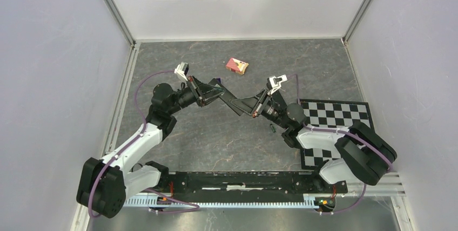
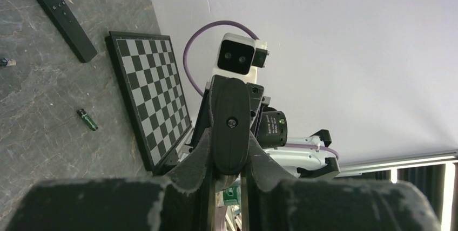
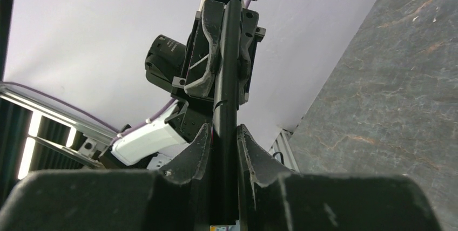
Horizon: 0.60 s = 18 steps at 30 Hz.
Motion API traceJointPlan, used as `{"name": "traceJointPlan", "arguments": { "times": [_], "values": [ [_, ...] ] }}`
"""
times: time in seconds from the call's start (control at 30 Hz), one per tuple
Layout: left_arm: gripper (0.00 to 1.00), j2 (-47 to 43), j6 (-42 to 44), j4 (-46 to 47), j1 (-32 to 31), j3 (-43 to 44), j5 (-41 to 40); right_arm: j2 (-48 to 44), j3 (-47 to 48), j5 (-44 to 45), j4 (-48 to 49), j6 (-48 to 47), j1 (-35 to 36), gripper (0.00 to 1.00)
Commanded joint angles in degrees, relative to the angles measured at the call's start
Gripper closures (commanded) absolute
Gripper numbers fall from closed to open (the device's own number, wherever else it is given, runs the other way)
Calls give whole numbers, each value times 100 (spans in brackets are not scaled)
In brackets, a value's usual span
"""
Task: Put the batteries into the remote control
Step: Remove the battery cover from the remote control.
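My left gripper [image 1: 219, 95] and right gripper [image 1: 255, 107] meet tip to tip above the table's middle. Both are shut on one black piece [image 1: 237, 106] held between them. In the left wrist view my jaws [image 2: 229, 144] clamp its rounded end, which has a screw [image 2: 232, 123]. In the right wrist view my jaws [image 3: 222, 134] clamp it edge-on as a thin bar [image 3: 226, 80]. The remote control [image 2: 54, 9], a slim black bar with buttons, lies on the table. The dark green battery [image 2: 86, 119] lies beside the checkerboard, also in the top view [image 1: 273, 129]. The blue battery [image 2: 5, 62] shows at the frame edge.
A red-and-white box [image 1: 237, 66] lies at the back middle. A checkerboard plate [image 1: 335, 115] lies at the right, under the right arm, also in the left wrist view [image 2: 151, 96]. White walls close in three sides. A black rail [image 1: 243, 179] runs along the near edge.
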Motion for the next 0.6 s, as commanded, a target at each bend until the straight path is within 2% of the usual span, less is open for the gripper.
{"name": "traceJointPlan", "arguments": {
  "times": [0.0, 0.03, 0.23, 0.37, 0.57],
  "values": [
    [98, -218, -449, 378, 300, 498, -251, -276, -110, -507, -920, -1052, -115, 96],
    [98, -222, -400, 343, 300, 461, -267, -297, -58, -451, -1143, -1120, -116, 93],
    [98, -191, 208, -133, 301, 393, -285, -202, 581, -174, -2594, -1258, -116, 60],
    [98, -282, 565, -385, 304, 284, -440, -204, 682, -69, -3005, -1236, -117, 43],
    [98, -257, 783, -442, 300, 267, -565, -316, 493, -51, -2959, -1053, -115, 36]
  ]
}}
